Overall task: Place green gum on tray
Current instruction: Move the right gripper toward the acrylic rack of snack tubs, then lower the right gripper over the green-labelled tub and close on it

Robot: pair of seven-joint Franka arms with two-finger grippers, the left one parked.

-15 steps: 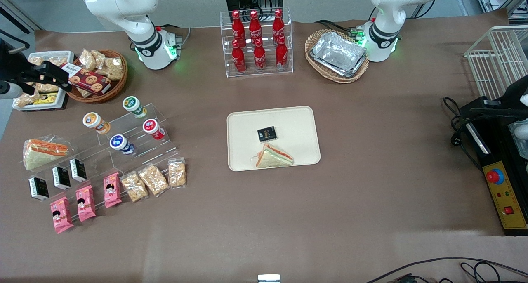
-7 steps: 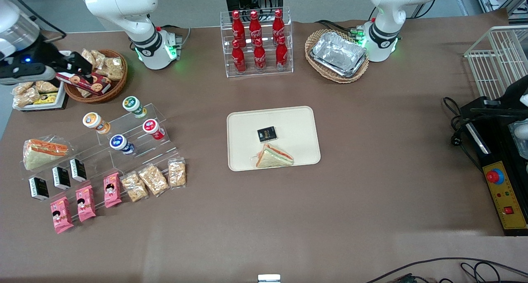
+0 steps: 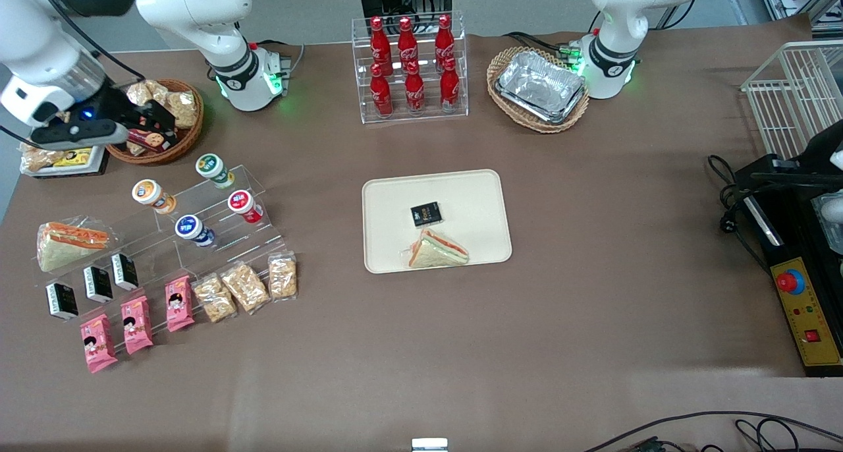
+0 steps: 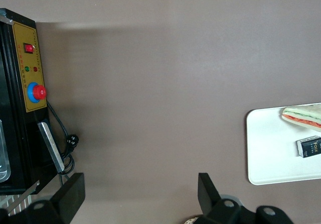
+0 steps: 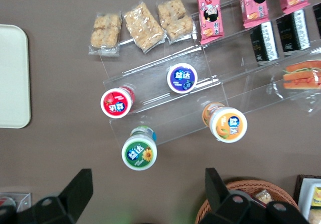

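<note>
Nearest the front camera, on the brown bench [image 3: 593, 307], pink snack packs [image 3: 135, 323] and bagged crackers [image 3: 245, 287] are laid along the lowest step of a clear acrylic riser [image 3: 197, 241], toward the working arm's end. Above them, small black boxes [image 3: 97, 284] and a wrapped sandwich [image 3: 66, 242] are seen, and then four gum canisters are found on the upper steps: the blue-lidded canister [image 3: 191, 229] lowest, the red-lidded canister [image 3: 244, 205] and the orange-lidded canister [image 3: 151, 195] higher, and the green gum [image 3: 212, 169] on the top step, standing upright with its lid on top. At the middle of the bench the tray [image 3: 474, 195] is placed, well apart from the green gum, and a black packet [image 3: 426, 214] and a second sandwich [image 3: 438, 249] are carried on it. Farther from the camera, the gripper [image 3: 155, 126] is held above a wicker basket of snacks [image 3: 178, 119], near the green gum but not touching it; its two fingers are spread wide apart and nothing is held between them. Farthest off, a rack of red bottles [image 3: 409, 66] is seen.
</note>
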